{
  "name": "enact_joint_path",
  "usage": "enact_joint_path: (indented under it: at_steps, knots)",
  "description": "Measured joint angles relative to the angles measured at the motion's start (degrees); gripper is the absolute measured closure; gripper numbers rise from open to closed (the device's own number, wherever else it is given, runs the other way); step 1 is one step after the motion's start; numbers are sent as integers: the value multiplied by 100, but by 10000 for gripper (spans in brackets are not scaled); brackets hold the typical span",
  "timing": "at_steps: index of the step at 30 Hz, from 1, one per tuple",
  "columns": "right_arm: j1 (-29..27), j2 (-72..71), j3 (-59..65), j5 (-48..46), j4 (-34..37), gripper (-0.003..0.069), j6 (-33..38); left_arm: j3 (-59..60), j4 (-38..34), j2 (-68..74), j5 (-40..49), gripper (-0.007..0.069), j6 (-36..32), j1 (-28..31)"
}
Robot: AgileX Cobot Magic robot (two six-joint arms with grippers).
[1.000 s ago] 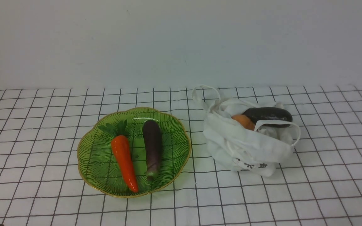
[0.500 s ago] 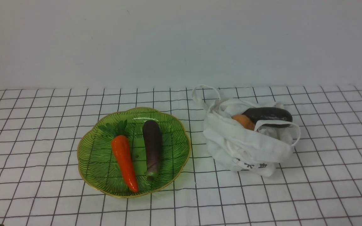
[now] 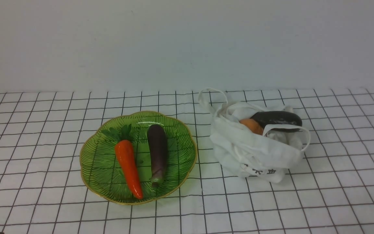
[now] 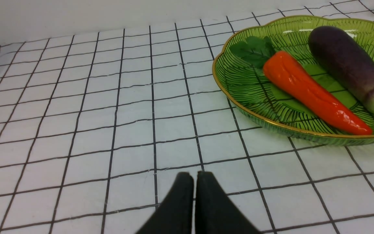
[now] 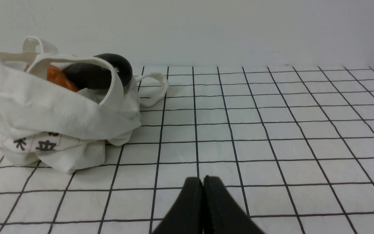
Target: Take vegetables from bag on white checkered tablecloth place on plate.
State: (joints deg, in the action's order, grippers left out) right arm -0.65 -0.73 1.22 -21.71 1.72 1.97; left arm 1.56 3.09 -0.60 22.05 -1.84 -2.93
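As far as these views allow a finding, the task stands partly complete. Nearest to me, my left claw [image 4: 192, 182] and my right claw [image 5: 203, 185] each show their fingertips drawn together over the checkered tablecloth [image 3: 200, 224], clenched on nothing; neither touches a vegetable, the plate or the bag.

Farther out, on the left side of the surface, the green plate [image 3: 93, 182] holds two items: a red carrot [image 3: 129, 165] with its leafy top towards the rim, and a purple eggplant [image 3: 157, 149] lying beside it, stem end nearer me. Both sit inside the gold edge (no overhang noted), and I count them as done.

On the right, well apart from my claws, the white bag [image 3: 255, 149] lies slumped, mouth gaping. An orange vegetable [image 3: 252, 126] shows in the opening, and partly behind it, at the far side, a blackish oblong one [image 3: 279, 120] pokes out past the cloth. Both remain to be moved. Whether anything else lies deeper in the folds I cannot tell. By my judgement, the work is about half finished, with the blackish piece the easier to reach next.
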Motion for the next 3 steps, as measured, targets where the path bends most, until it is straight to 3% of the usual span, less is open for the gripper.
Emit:
enact_joint_path:
  at_steps: [3]
  knots:
    - [0, 0, 0, 0, 0, 673, 0, 0, 0, 0, 0, 632, 0, 0]
